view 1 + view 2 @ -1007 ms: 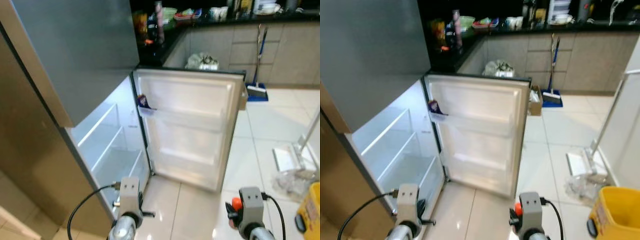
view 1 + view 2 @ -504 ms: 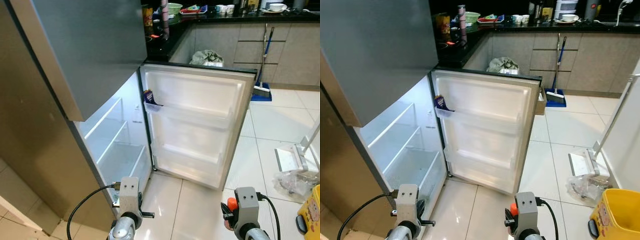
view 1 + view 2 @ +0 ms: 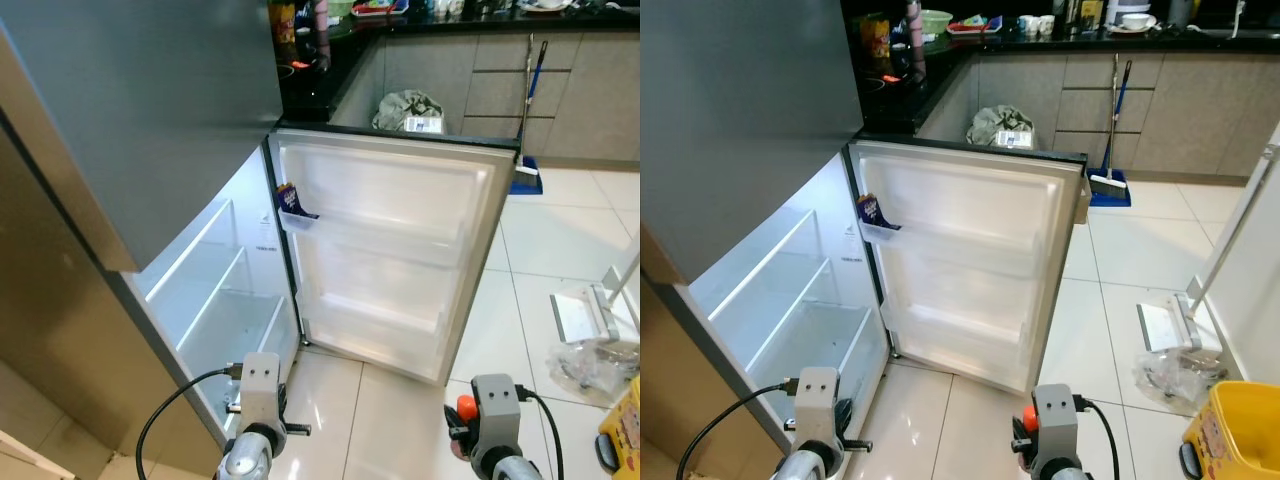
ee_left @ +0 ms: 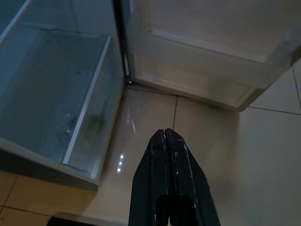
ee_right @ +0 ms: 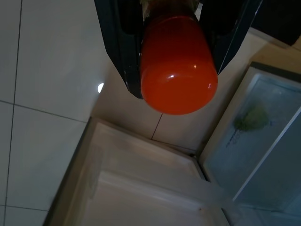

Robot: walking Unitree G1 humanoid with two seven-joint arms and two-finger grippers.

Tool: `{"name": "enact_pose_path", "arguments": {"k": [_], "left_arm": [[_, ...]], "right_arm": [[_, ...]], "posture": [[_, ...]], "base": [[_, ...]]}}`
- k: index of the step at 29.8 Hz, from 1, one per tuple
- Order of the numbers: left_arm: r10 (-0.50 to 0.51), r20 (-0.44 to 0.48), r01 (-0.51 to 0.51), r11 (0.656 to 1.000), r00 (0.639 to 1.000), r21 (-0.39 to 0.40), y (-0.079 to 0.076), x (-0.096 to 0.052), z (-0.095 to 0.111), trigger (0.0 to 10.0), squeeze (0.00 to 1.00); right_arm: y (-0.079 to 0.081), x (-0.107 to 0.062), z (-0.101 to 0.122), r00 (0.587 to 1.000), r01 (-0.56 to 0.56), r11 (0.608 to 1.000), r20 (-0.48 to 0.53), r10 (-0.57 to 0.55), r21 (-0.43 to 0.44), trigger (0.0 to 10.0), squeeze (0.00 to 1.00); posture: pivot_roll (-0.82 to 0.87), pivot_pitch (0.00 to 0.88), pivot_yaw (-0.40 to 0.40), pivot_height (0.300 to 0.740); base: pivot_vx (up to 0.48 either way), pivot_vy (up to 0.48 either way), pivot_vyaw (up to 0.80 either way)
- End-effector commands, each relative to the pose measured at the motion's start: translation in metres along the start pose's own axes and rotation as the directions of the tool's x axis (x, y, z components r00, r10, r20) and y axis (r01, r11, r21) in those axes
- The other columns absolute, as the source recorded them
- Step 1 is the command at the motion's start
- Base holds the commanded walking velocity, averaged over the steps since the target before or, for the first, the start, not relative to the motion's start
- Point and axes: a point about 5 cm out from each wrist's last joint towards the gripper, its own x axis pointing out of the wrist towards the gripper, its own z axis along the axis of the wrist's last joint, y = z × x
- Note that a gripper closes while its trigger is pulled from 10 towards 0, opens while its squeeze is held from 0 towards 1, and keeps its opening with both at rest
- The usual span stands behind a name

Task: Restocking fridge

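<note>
The fridge point(image 3: 215, 300) stands open at my left, its lit shelves bare and something green in the bottom glass drawer point(image 4: 56, 99). Its lower door point(image 3: 390, 250) swings wide toward me, with a small purple packet point(image 3: 289, 198) in the top door shelf. My right gripper point(image 5: 178, 82) hangs low over the floor tiles, shut on an orange bottle point(image 5: 178, 66), which also shows beside the right wrist point(image 3: 464, 405). My left gripper point(image 4: 165, 136) is shut with nothing in it, low over the floor in front of the drawer.
A yellow bucket point(image 3: 1235, 425), a floor mop point(image 3: 1175, 325) and a crumpled plastic bag point(image 3: 1170, 375) lie at the right. A broom point(image 3: 1110, 120) leans on the cabinets behind. The dark counter point(image 3: 940, 30) carries several items. A stuffed bag point(image 3: 1000, 125) sits behind the door.
The whole picture has shifted a little as the camera moved. Both arms have moved a little too, and the fridge door keeps its place.
</note>
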Motion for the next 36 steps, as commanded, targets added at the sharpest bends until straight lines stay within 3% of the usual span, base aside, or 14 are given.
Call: {"name": "enact_pose_path", "arguments": {"k": [1, 19, 31, 36], "left_arm": [[0.008, -0.018, -0.008, 1.0, 1.0, -0.006, 0.004, -0.002, -0.003, 10.0, 0.0], [-0.013, -0.013, 0.012, 1.0, 1.0, -0.005, 0.001, -0.001, -0.002, 10.0, 0.0], [-0.082, -0.014, 0.082, 0.996, 0.997, 0.046, -0.008, -0.002, -0.003, 10.0, 0.0], [-0.077, -0.012, 0.077, 0.996, 0.997, 0.043, -0.007, -0.002, -0.002, 10.0, 0.0]], "right_arm": [[0.002, -0.001, -0.002, 1.0, 0.0, 1.0, 0.0, 0.0, 0.011, 10.0, 0.0], [0.001, -0.002, -0.003, 1.0, 0.004, 1.0, 0.002, -0.004, 0.013, 10.0, 0.0], [0.001, -0.003, -0.003, 1.0, 0.009, 1.0, 0.004, -0.009, 0.016, 10.0, 0.0], [0.0, -0.003, 0.002, 0.999, 0.012, 1.0, 0.038, -0.013, 0.019, 10.0, 0.0]], "posture": [[-0.04, 0.112, 0.059, 0.74], [-0.04, 0.107, 0.064, 0.74], [-0.05, 0.11, 0.069, 0.74], [-0.05, 0.112, 0.071, 0.74]], "base": [[0.371, 0.0, 0.0], [0.351, 0.0, 0.0], [0.0, 0.0, 0.0], [0.0, -0.4, 0.0]]}}
